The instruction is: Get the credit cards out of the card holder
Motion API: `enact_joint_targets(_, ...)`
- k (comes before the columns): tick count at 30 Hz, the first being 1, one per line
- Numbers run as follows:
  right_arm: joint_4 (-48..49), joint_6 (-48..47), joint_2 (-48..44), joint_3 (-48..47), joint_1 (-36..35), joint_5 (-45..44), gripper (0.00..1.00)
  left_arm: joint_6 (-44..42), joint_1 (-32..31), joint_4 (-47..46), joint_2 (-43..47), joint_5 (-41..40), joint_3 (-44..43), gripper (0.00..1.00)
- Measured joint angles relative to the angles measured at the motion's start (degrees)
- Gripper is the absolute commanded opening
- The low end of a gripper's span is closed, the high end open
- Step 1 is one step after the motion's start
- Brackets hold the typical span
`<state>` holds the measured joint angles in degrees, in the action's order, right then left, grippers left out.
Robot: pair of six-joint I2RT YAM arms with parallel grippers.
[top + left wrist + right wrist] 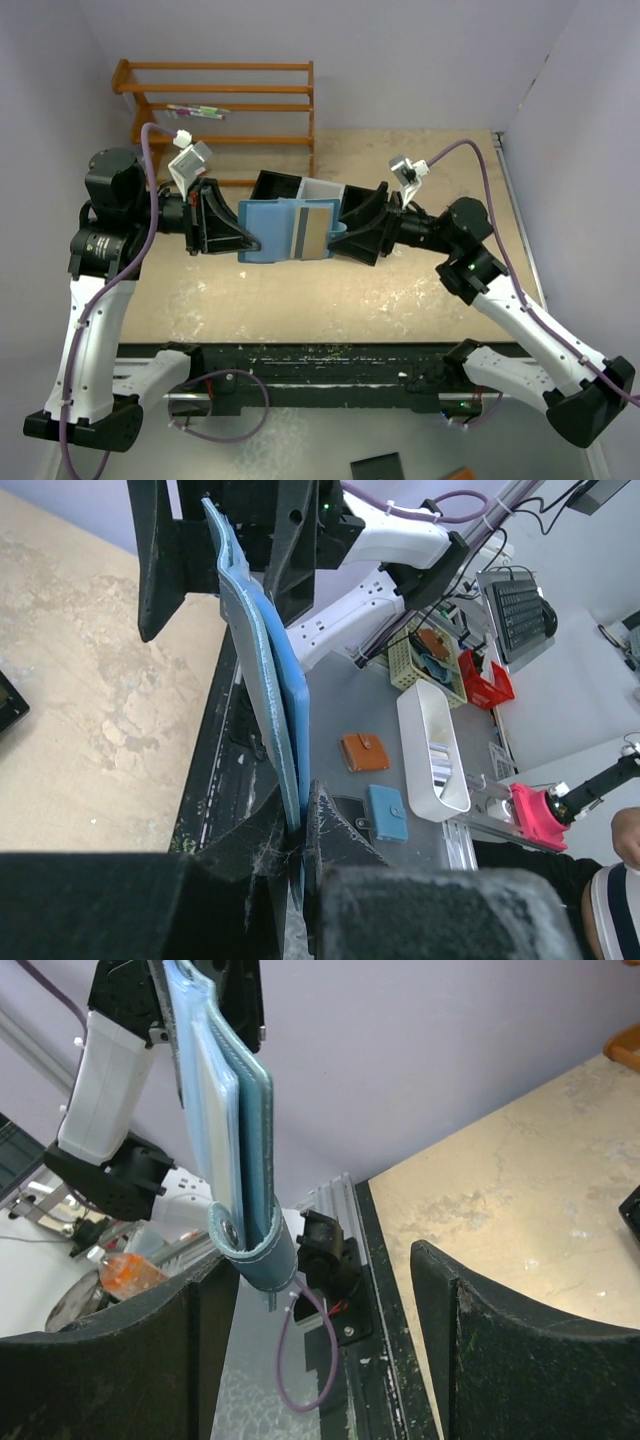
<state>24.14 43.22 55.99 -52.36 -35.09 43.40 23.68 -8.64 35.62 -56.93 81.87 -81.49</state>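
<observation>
The blue card holder (268, 232) hangs in the air between both arms, above the tan table. My left gripper (248, 242) is shut on its left edge; in the left wrist view the holder (262, 670) stands edge-on, pinched between the fingertips of the gripper (298, 825). My right gripper (347, 226) is open around the holder's right end. In the right wrist view the holder (245, 1110) and its snap strap (245, 1245) sit by the left finger (150, 1360), inside the open gripper (320, 1280). A gold-tan card with a grey stripe (320, 232) shows on the holder.
A black-and-white tray (298, 187) lies on the table just behind the holder. A wooden rack (225, 105) stands at the back left. A black rail (320, 365) runs along the near edge. Off the table are small wallets (365, 752) and a white bin (430, 745).
</observation>
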Motion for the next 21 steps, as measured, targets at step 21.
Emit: enact_joint_targets(21, 0.74, -0.24, -2.4, 4.17, -2.73, -9.01, 0.73, 10.95, 0.0, -11.06, -0.52, 1.81, 0.76, 0.0)
